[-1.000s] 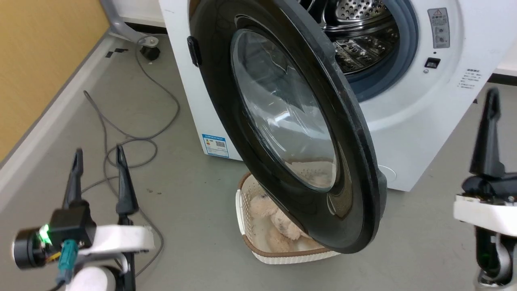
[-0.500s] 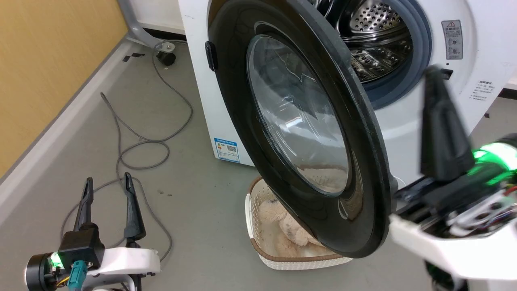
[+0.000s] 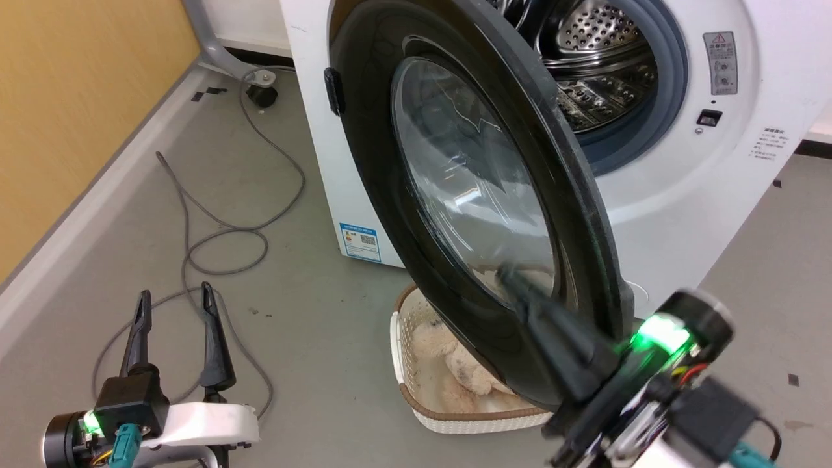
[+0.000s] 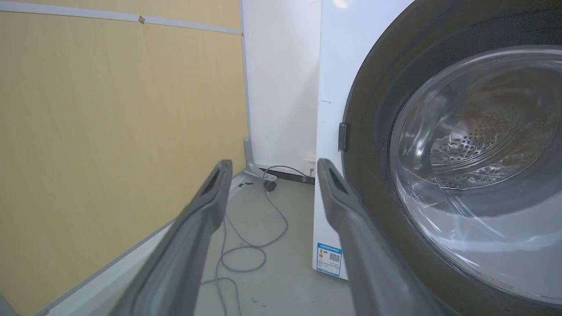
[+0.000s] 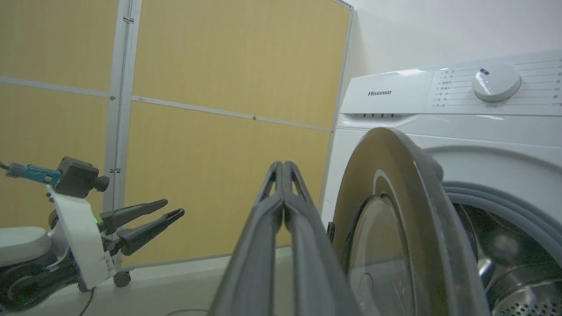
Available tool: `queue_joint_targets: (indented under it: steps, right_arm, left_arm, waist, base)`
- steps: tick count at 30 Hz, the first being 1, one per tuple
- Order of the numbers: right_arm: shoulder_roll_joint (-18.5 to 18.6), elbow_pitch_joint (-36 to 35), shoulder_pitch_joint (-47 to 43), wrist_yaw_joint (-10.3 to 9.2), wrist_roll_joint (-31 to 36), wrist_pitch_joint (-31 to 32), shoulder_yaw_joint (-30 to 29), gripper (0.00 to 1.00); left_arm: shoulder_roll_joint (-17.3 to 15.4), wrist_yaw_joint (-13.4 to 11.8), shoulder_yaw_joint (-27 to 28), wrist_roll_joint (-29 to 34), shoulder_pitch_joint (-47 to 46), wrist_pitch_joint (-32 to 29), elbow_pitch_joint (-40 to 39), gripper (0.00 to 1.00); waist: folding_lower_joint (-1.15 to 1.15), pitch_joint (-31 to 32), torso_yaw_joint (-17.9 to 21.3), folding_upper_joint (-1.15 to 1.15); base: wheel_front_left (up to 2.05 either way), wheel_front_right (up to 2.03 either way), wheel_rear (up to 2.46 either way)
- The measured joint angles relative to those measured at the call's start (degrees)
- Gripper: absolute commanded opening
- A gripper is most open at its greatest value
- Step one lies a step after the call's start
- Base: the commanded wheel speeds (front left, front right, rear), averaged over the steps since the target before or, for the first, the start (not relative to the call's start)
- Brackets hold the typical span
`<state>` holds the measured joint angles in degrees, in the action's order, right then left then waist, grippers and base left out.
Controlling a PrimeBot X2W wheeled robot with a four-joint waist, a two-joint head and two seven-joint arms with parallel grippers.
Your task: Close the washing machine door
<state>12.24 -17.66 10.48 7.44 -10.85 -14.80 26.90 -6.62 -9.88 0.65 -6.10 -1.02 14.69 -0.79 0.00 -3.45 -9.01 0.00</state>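
Note:
The washing machine stands ahead, its steel drum exposed. The washing machine door hangs swung out towards me, black rim and glass bowl facing left. My right gripper reaches up-left from the lower right, blurred, over the door's lower glass. In the right wrist view its fingertips are pressed together with nothing between them, just left of the door's outer face; contact is unclear. My left gripper stands open at the lower left, away from the door, its fingers spread.
A cream laundry basket with a plush toy sits on the floor under the door. A grey cable loops across the floor at left. A yellow wall runs along the left side, with a caster foot beside the machine.
My right arm has swung from the right side down and left, ending in front of the door's lower part. The left gripper and the door's angle look the same; the camera shifted a little.

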Motion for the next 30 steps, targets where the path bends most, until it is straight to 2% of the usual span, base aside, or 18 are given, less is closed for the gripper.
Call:
queue_joint_targets:
  steps: [7,11,24,30]
  right_arm:
    - [2.2,4.6,-4.0,0.00,2.4,0.0,1.7,0.00]
    - [3.2,7.4,-4.9,0.01,3.0,0.0,0.8,0.00]
    - [3.2,12.5,-5.6,0.14,3.4,0.0,-7.4,0.00]
    - [3.2,15.3,-3.2,0.13,4.2,0.0,-12.6,0.00]
  left_arm:
    - [0.8,1.0,1.0,1.0,0.0,0.0,-0.4,1.00]
    - [1.4,1.4,1.5,1.1,0.0,0.0,-0.6,1.00]
    - [2.4,2.9,1.7,2.5,-1.3,0.0,-1.2,1.00]
    - [2.7,3.1,1.3,3.0,-2.8,0.0,-1.6,1.00]
  waist:
    - [0.00,-1.4,0.9,0.00]
    - [0.00,-2.4,1.5,0.00]
    - [0.00,-6.1,3.2,0.00]
    - [0.00,-8.4,3.6,0.00]
  base:
    - [0.00,0.00,0.00]
    - [0.00,0.00,0.00]
    - [0.00,0.00,0.00]
    - [0.00,0.00,0.00]
